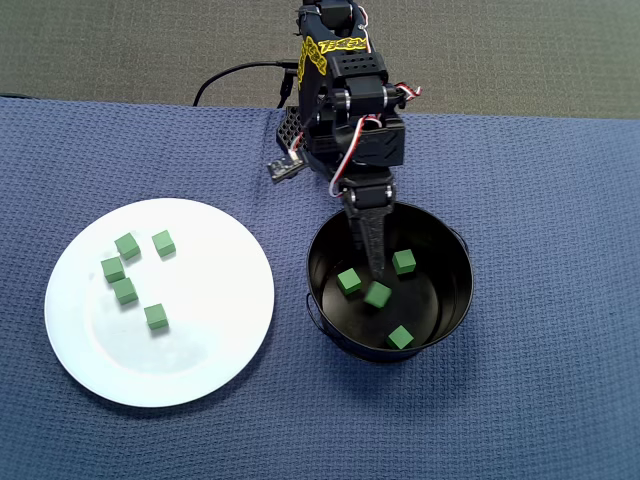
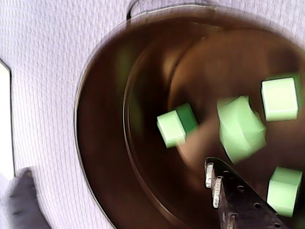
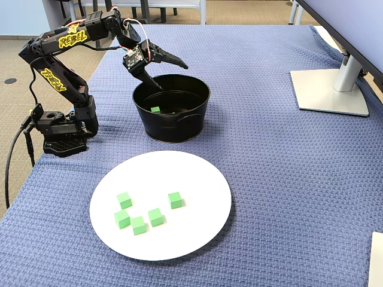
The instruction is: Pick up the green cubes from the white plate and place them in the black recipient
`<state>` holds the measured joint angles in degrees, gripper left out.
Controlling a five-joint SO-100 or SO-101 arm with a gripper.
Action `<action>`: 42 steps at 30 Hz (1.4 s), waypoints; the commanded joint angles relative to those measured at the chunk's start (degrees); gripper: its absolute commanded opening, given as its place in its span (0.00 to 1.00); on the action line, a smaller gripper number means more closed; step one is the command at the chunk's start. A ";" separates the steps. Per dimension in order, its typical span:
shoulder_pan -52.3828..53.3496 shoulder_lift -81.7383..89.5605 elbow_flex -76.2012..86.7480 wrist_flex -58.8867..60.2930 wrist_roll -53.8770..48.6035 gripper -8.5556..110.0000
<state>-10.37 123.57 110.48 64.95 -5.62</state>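
Overhead view: claw point(image 1: 372, 262) spread empty over glossy round black recipient point(image 1: 455, 250) w/ matte green cubes point(image 1: 377, 295).

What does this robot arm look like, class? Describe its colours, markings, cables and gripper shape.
The arm is built of black plastic segments with yellow lettering on them. Thin red and white wires loop around its upper joints, and a black cable trails from the base. The gripper has two slim, tapering black fingers; the wrist view shows small holes along one finger.
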 commanded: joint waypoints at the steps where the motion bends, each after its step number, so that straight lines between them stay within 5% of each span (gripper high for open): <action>1: 6.77 0.26 -5.89 1.93 -3.16 0.43; 5: 18.63 -4.39 -12.39 4.13 -9.67 0.45; 8: 27.60 -8.00 -13.80 3.25 -15.82 0.33; 11: 34.63 -10.90 -13.36 1.58 -23.73 0.37; 27: 53.00 -23.64 -4.92 -13.18 -70.14 0.39; 33: 54.05 -32.96 -12.48 -3.60 -67.15 0.36; 42: 55.72 -38.06 -9.93 -5.10 -69.35 0.36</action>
<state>44.56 85.69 102.30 59.50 -72.51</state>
